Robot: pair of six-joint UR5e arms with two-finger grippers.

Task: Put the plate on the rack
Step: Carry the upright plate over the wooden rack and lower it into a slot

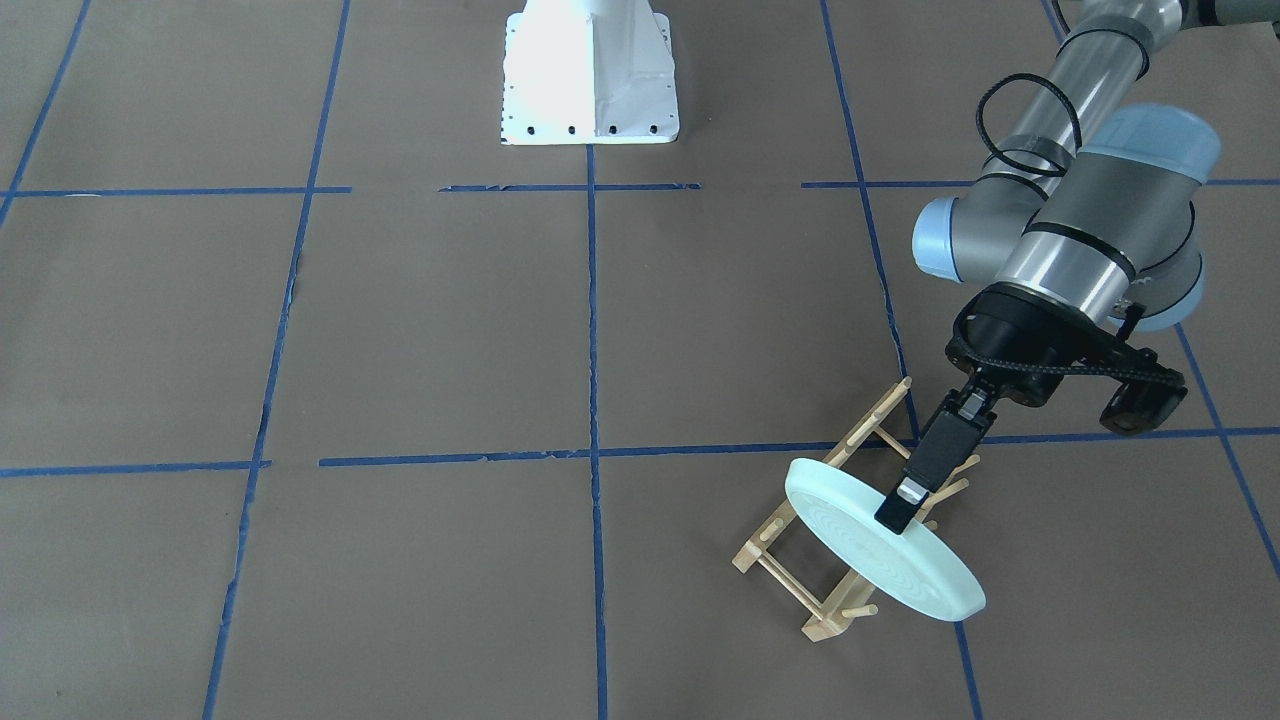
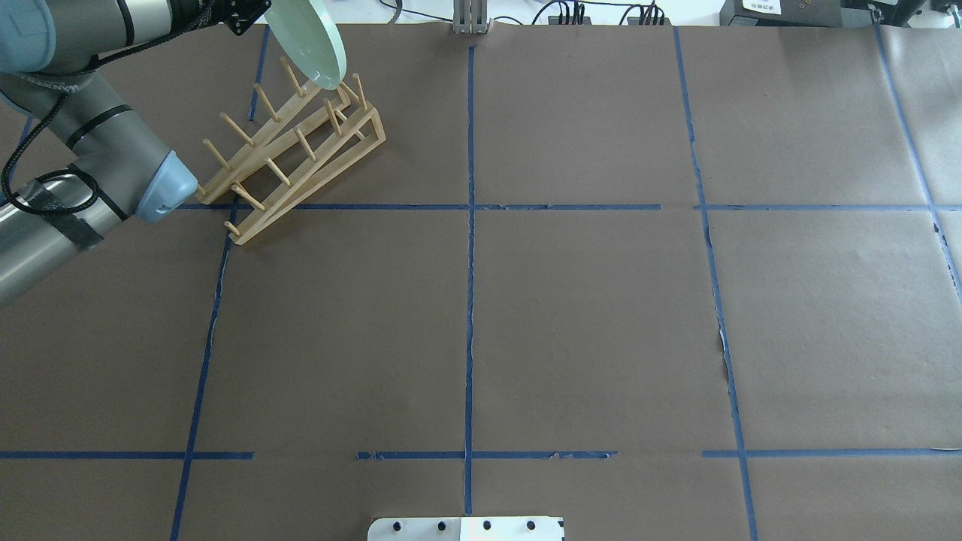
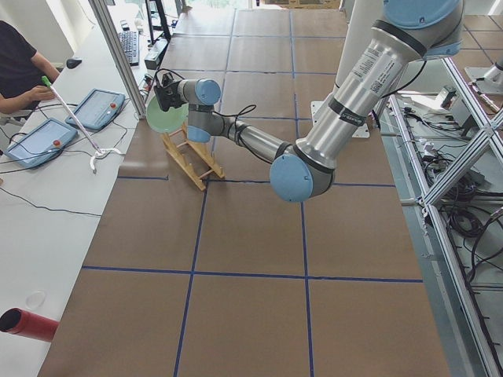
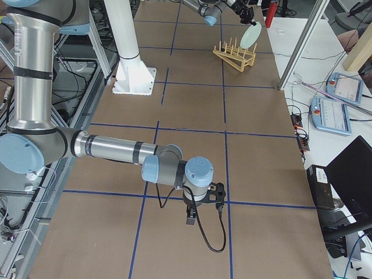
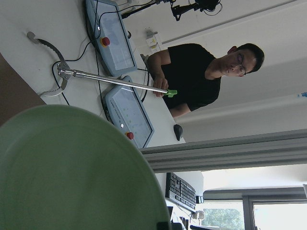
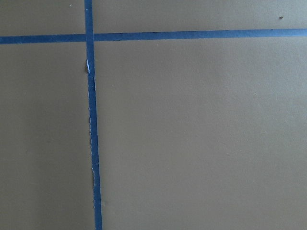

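Note:
The pale mint-green plate [image 1: 880, 550] is held on edge and tilted over the end of the light wooden rack [image 1: 868, 428] farthest from the robot. My left gripper [image 1: 905, 505] is shut on the plate's upper rim. In the overhead view the plate [image 2: 310, 39] hangs just above the rack's [image 2: 301, 161] far pegs; whether they touch I cannot tell. The plate fills the lower left of the left wrist view [image 5: 72, 167]. My right gripper [image 4: 197, 209] shows only in the exterior right view, low over bare table; I cannot tell whether it is open or shut.
The white robot base [image 1: 590, 75] stands midway along the table's back edge. A side bench beyond the rack holds two tablets [image 3: 43, 140] and a seated operator [image 5: 201, 72] with a long grabber stick. A red cylinder [image 3: 27, 323] lies on that bench. Blue tape lines cross the brown table cover.

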